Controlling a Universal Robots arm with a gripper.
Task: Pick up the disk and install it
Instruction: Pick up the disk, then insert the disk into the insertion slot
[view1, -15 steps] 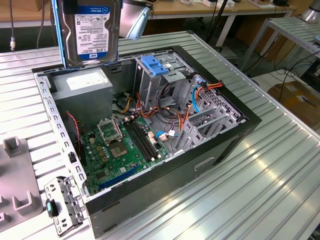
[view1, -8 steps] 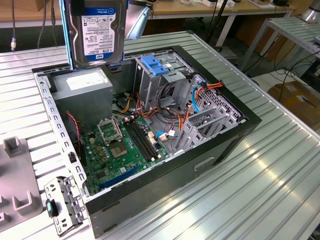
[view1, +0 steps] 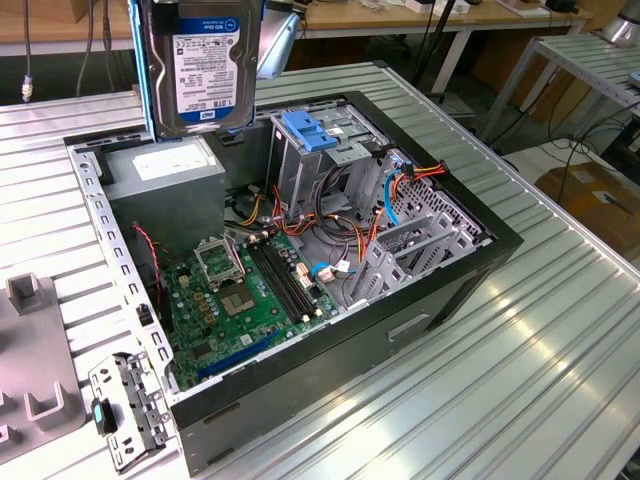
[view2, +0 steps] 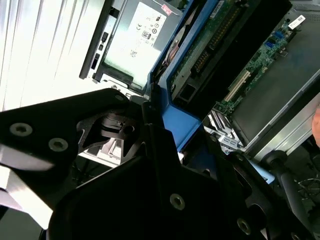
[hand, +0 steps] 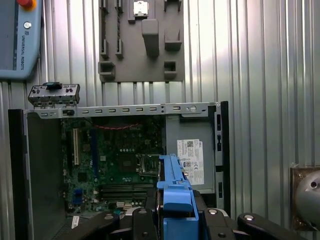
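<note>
Tool (hand: 175, 219) clamped shut on the disk (view1: 200, 65). In the exterior view the disk hangs upright, label out, above the power supply (view1: 180, 190), at 11 o'clock of the open PC case (view1: 430, 320). Carry step, I judge: hold it square, with its rails matched to the drive cage (view1: 312, 150) at the disk's 4 o'clock. Loose cables (view1: 352, 232) at the cage's 5 o'clock could snag. Motherboard (view1: 250, 290) sits below.

Disk (view1: 200, 70) showing silver-grey, white label, blue band, blue rails; motherboard (view1: 245, 305) showing green; case (view1: 300, 400) looking black; table (view1: 540, 380) showing ribbed silver.
</note>
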